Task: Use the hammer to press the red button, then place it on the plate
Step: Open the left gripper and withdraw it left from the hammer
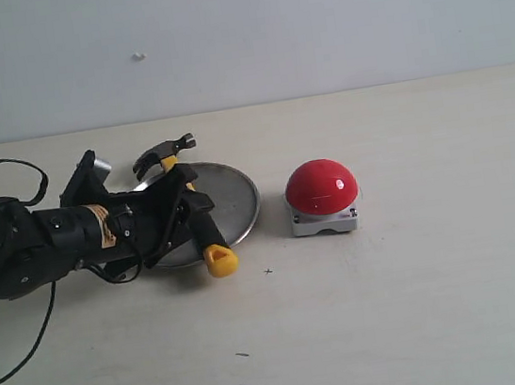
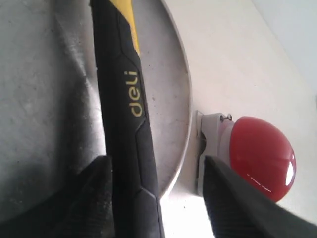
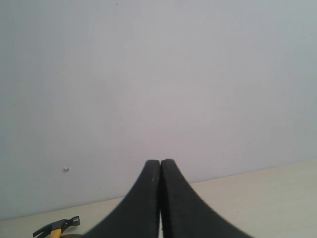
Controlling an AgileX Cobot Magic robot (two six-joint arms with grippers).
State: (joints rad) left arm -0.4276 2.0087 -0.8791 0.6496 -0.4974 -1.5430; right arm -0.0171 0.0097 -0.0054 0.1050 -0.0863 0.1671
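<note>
The hammer [image 1: 193,206] lies across the plate [image 1: 235,198], its dark head [image 1: 165,152] past the far rim and its yellow end [image 1: 220,259] over the near rim. My left gripper [image 1: 177,217] is open and straddles the black handle [image 2: 124,114]. One finger [image 2: 94,198] rests against the handle, while the other finger [image 2: 233,198] stands well clear of it. The red button [image 1: 321,186] sits on its grey-white base to the right of the plate, also visible as a dome [image 2: 262,156] in the left wrist view. My right gripper [image 3: 160,163] is shut on nothing, raised and facing the wall.
The pale table [image 1: 424,303] runs back to a plain wall. A black cable [image 1: 31,346] trails from the left arm at the left edge. The right wrist view catches the hammer head [image 3: 57,227] low in its corner.
</note>
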